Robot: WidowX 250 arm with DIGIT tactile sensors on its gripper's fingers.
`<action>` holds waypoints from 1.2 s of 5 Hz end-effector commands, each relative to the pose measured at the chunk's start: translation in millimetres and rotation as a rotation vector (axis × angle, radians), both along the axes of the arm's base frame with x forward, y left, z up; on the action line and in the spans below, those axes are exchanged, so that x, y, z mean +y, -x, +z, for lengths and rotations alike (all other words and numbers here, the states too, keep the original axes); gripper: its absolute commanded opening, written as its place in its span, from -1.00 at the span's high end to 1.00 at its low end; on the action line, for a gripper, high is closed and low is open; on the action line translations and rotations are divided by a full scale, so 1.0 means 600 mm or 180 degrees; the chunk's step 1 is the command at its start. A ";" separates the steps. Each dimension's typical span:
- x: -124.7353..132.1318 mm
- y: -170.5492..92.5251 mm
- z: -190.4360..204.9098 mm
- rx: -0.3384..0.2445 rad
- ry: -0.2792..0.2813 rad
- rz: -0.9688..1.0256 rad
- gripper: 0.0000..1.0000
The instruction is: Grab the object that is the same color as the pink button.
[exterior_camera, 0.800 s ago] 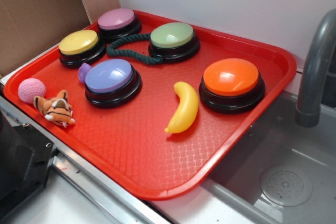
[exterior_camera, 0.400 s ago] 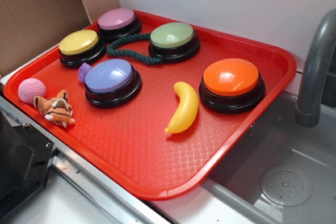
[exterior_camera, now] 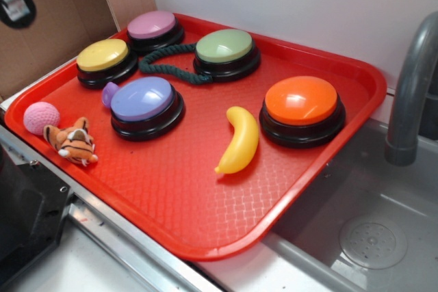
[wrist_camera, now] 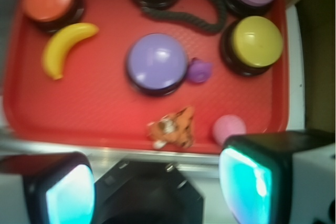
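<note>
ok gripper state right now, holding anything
gripper: open, holding nothing; pink ball lies untouched on the tray.

Red tray point(exterior_camera: 205, 217), yellow banana point(exterior_camera: 239, 141), tiger plush point(exterior_camera: 72, 143), green rope point(exterior_camera: 168, 66) (looped), grey faucet point(exterior_camera: 410, 94)

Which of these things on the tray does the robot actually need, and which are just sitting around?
Needed:
- pink yarn ball, the thing to grab
- pink button, the colour reference
- gripper, open, above the tray's near edge

Just lying about:
- tiger plush
- banana
- green rope
- small purple piece
- yellow, green, lavender-blue and orange buttons
</note>
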State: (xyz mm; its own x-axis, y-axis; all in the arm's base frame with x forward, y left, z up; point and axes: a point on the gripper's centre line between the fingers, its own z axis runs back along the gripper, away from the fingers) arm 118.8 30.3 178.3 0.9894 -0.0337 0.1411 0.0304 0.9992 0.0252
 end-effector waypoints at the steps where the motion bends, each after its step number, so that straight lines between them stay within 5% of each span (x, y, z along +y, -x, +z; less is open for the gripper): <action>1: 0.095 -0.012 -0.111 0.0199 -0.0045 0.0278 -1.00; 2: 0.134 -0.003 -0.165 0.0341 -0.0246 0.0432 -1.00; 4: 0.149 -0.003 -0.222 0.0444 -0.0318 0.0523 -1.00; 6: 0.156 -0.002 -0.242 0.0514 -0.0291 0.0710 1.00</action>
